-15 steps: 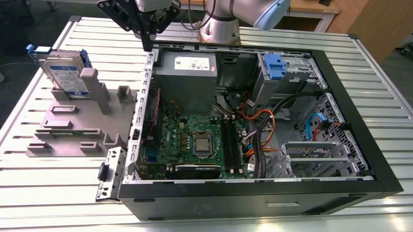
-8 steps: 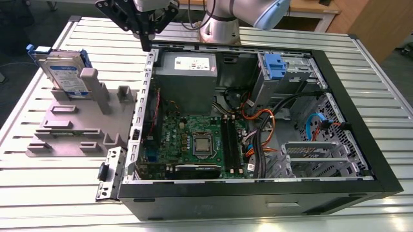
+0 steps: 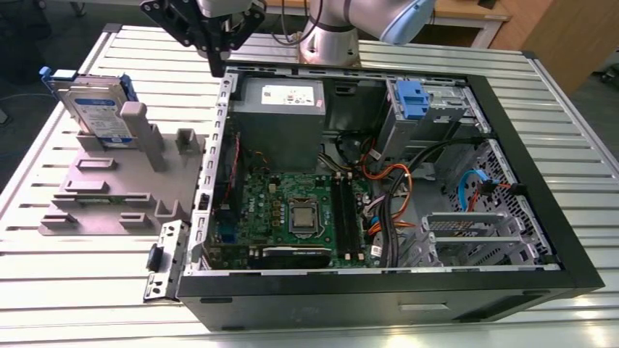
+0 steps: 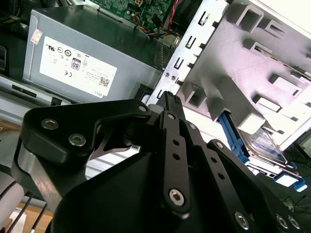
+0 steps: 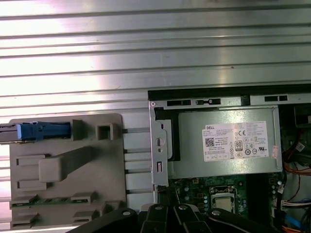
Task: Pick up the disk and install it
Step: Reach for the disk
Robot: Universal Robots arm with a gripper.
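Observation:
The disk, a silver drive with a white-and-blue label in a blue bracket, stands on edge in a slot at the far end of the grey fixture, on the exterior view's left. The second wrist view shows the disk behind the fixture's posts. In the first wrist view its blue bracket edge shows from above. My gripper hangs shut with nothing in it, over the far left corner of the open computer case. It is to the right of the disk and apart from it.
Inside the case sit a grey power supply with a white sticker, the motherboard, cables, a bay with a small blue latch and a metal drive cage. Everything rests on a slatted metal table.

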